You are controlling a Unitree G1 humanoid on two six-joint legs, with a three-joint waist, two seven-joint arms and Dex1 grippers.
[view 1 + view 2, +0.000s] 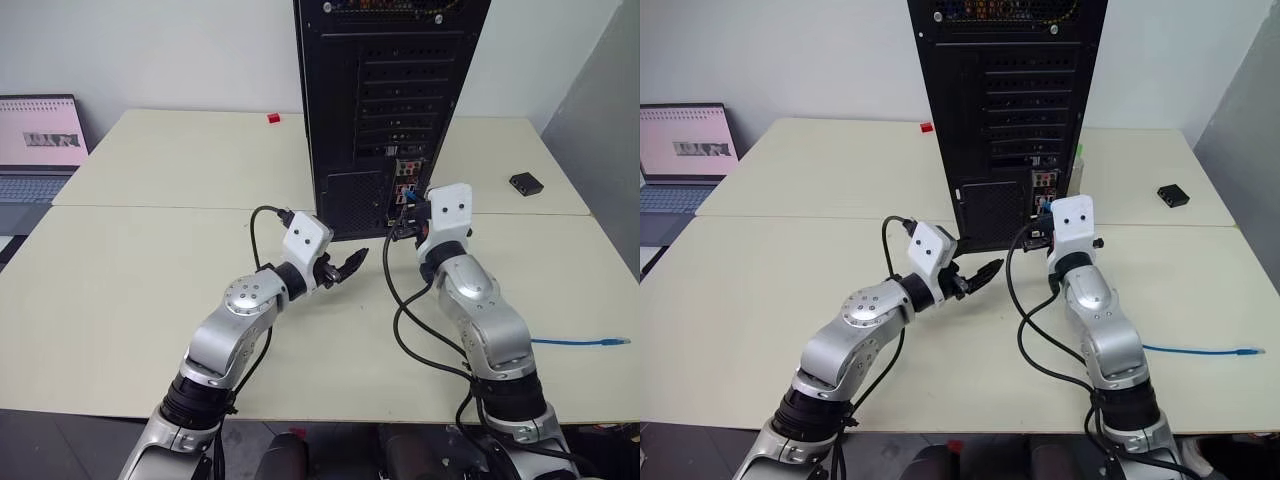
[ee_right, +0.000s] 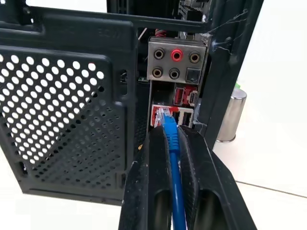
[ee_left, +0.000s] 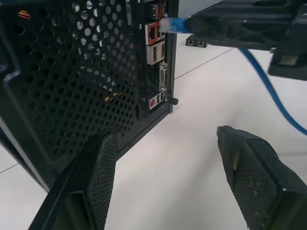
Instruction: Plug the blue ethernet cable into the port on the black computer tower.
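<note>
Right end effector (image 2: 171, 143) pinches thin blue ethernet cable (image 2: 172, 143); clear plug at port (image 2: 158, 116).

Pale cream tables (image 1: 150, 280) pushed together, seams visible btwn tops. Plain white wall (image 1: 150, 50) behind, grey panel or wall (image 1: 600, 110) at far right. Open laptop (image 1: 38, 150) at left edge w/ pinkish-white screen lit, on lower grey surface. Small red block (image 1: 273, 119) on far tabletop nr the wall. Small flat black box (image 1: 525, 183) on right-hand table. Shiny metal cylinder (image 2: 231, 115) standing upright on tabletop. Even, soft indoor light, faint shadows. Dark floor strip (image 1: 60, 440) below front table edge.
</note>
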